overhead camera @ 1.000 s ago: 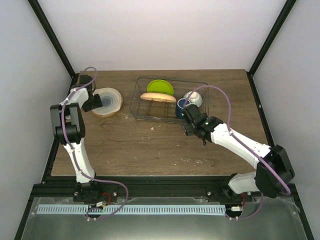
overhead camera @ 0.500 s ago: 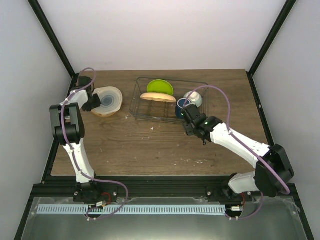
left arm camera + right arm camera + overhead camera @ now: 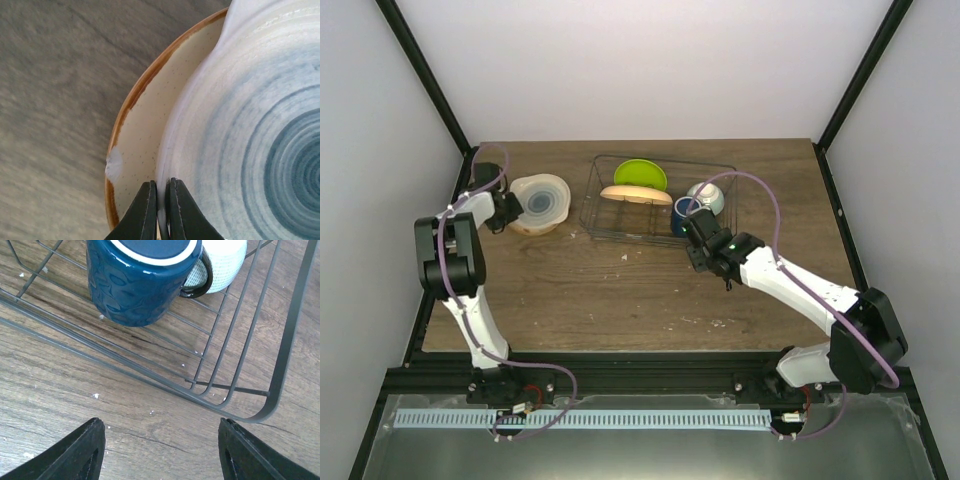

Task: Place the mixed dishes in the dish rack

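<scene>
Brown wood-grain table (image 3: 620, 290), white walls around.

The left gripper (image 3: 161, 210) is pinched fully closed on the thin edge of the translucent, blue-ringed lid on top of the cream plate (image 3: 250, 125). Most of the plate lies ahead and to the right of the fingers. It looks flat on the table in the top view, under the lid.

The right gripper (image 3: 162, 445) is wide apart and holds nothing. It hovers over bare wood just outside the rack (image 3: 280, 365). The mug (image 3: 135, 285) sits just ahead of it inside the wire, with the bowl (image 3: 227, 265) touching or nearly touching the mug's handle.

The green plate (image 3: 640, 174) and orange plate (image 3: 635, 194) are already in the rack, past the cream plate as seen from the left gripper.

Likely step: lift the translucent lid and carry it to the rack. The grip is shallow and sits on the rim only, so the lid may pivot or slip. Raise it slowly, keep it edge-up, and lower it between the dividers clear of the orange plate. The right arm should keep clear.

Materials:
- **Cream plate:** glazed ceramic, slick, with a speckled cream band and a brown edge line.
- **Mug:** dark blue, glossy, dimpled.
- **Bowl:** pale mint, ribbed.
- **Rack:** thin dark wire with rounded corners.
</scene>
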